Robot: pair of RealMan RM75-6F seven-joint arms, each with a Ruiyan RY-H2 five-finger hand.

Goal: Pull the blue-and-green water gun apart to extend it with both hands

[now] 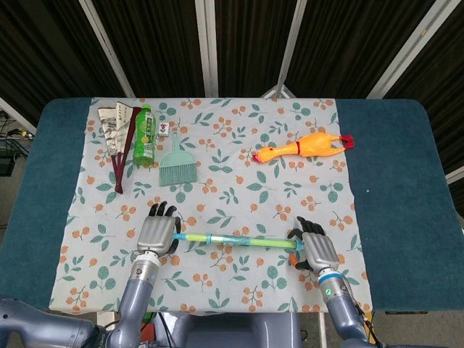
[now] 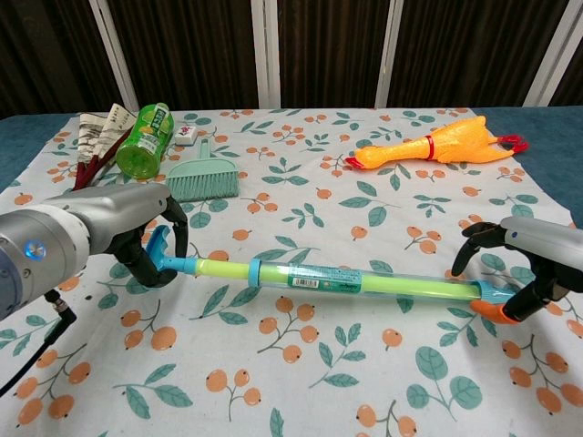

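Two hands are bracketing the water gun (image 2: 314, 277), one at each end, as it is lying lengthwise across the near part of the floral tablecloth (image 1: 239, 192), well apart from the green bottle (image 1: 144, 134), the small brush (image 1: 175, 164) and the rubber chicken (image 1: 304, 147) further back. At the far left, the left hand (image 2: 109, 229) is wrapping its dark fingers around the blue handle end, grasping it firmly; moving rightward, the pale green plunger rod is running into the clear barrel with its blue collar and label; at the far right, the right hand (image 2: 533, 264) is curling over the blue nozzle tip, though whether it is truly clamping the tip or only cupping it I cannot tell, since the fingers are arching above the plastic with a gap showing. Judging by its look, the gun is light, stiff, hollow plastic, smooth and somewhat slippery; the barrel is likely sliding with some friction, so each hand is best gripping at the flared ends, where collar and handle are giving the fingers something to pull against; a loose hold at the tapered tip is risking a slip.
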